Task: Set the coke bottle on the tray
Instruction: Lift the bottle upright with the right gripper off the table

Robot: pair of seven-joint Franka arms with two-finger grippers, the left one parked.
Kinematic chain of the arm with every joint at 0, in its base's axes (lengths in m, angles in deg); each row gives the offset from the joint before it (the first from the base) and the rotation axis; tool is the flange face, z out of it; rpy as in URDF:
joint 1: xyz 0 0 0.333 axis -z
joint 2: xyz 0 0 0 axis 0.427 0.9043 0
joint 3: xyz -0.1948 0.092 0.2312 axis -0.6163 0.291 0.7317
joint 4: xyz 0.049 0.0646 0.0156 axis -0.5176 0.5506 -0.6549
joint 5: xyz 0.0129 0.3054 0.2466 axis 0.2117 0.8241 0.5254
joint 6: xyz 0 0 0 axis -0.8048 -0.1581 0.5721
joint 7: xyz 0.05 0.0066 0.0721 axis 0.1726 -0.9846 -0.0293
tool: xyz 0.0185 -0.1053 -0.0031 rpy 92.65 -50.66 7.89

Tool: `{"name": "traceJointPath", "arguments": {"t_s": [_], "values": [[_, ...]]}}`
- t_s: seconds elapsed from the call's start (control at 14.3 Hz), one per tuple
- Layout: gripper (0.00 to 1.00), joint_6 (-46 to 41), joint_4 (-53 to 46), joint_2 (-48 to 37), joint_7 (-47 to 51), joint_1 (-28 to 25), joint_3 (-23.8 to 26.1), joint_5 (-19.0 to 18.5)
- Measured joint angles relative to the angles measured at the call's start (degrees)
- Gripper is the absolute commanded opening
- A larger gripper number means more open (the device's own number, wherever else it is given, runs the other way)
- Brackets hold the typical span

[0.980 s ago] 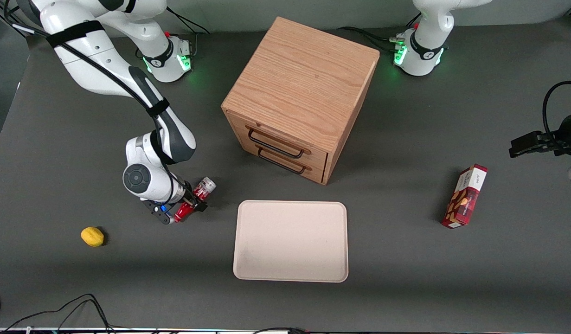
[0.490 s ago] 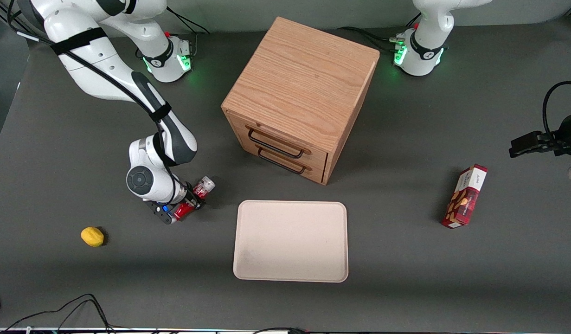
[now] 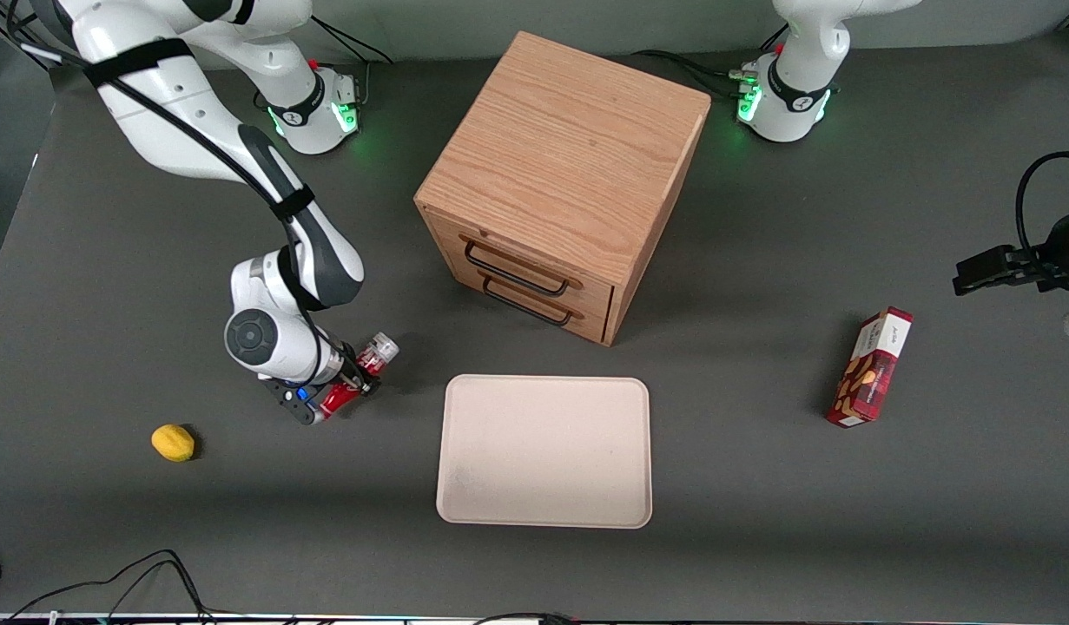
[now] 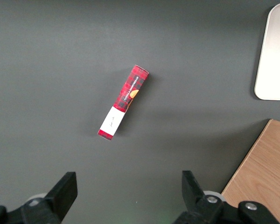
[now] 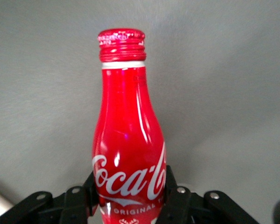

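The coke bottle point(image 3: 379, 351) is a slim red bottle with a silvery base. It is tilted in my right gripper point(image 3: 352, 384), close over the table, beside the tray toward the working arm's end. In the right wrist view the black fingers point(image 5: 173, 196) are shut on the bottle's point(image 5: 126, 140) lower body, with its red cap pointing away from the wrist. The pale beige tray point(image 3: 544, 451) lies flat nearer the front camera than the cabinet, with nothing on it. Its corner also shows in the left wrist view point(image 4: 274, 56).
A wooden drawer cabinet point(image 3: 560, 174) with two black handles stands mid-table. A yellow lemon point(image 3: 173, 442) lies toward the working arm's end. A red snack box point(image 3: 871, 366) lies toward the parked arm's end, also in the left wrist view point(image 4: 123, 101).
My right gripper has closed on the bottle. Nothing else has moved.
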Motion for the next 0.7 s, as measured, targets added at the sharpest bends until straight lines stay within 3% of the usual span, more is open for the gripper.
{"name": "traceJointPath", "arguments": {"t_s": [0.42,0.7], "values": [[0.00,-31.86,-22.05,-9.12,-13.28,-0.17,0.37,-0.04],[0.00,-37.77,-34.48,-8.44,-23.00,-1.42,3.13,-0.04]]}}
